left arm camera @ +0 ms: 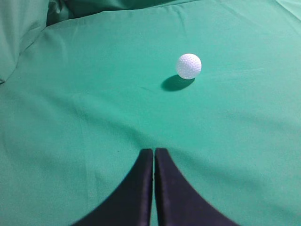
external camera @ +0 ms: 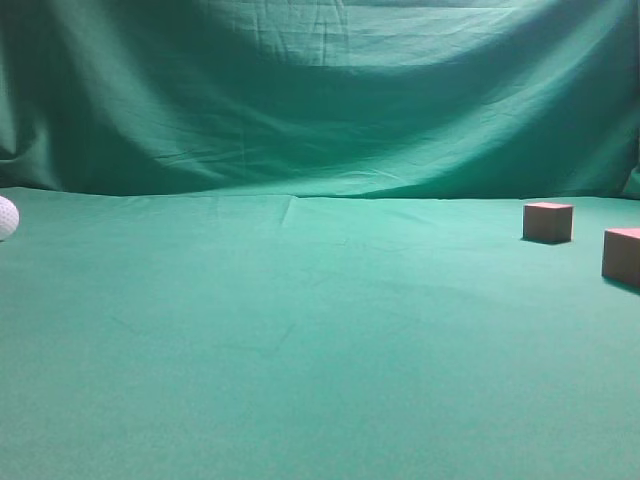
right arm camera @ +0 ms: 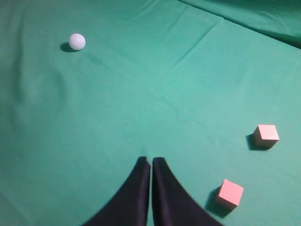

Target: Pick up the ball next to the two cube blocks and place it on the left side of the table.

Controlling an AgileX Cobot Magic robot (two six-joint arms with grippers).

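The ball sits on the green surface at the far left edge of the outside view, only partly in the picture. It touches nothing and stands alone. The two cube blocks, one farther back and one closer, are far away from the ball, over on the right side. So the ball looks to be on the left side already, and the job seems to be done or nearly done.

From the left end effector, the ball lies straight ahead and a little to the right, with bare green cloth in between. It casts a small dark shadow just below it, so it rests on the cloth. The two black fingers of the left end effector are pressed together and hold nothing.

From the right end effector, the ball lies far ahead and off to the left, and looks much smaller. The cubes are much closer to this one, off to its right, the near cube just beside it. Its fingers are also pressed together and hold nothing.

The left arm is the nearer one to the ball. A ball is round, so it has no long side to line up with. If it needed one more nudge, I think the left arm should do it, and gently, because a ball rolls easily on flat cloth.
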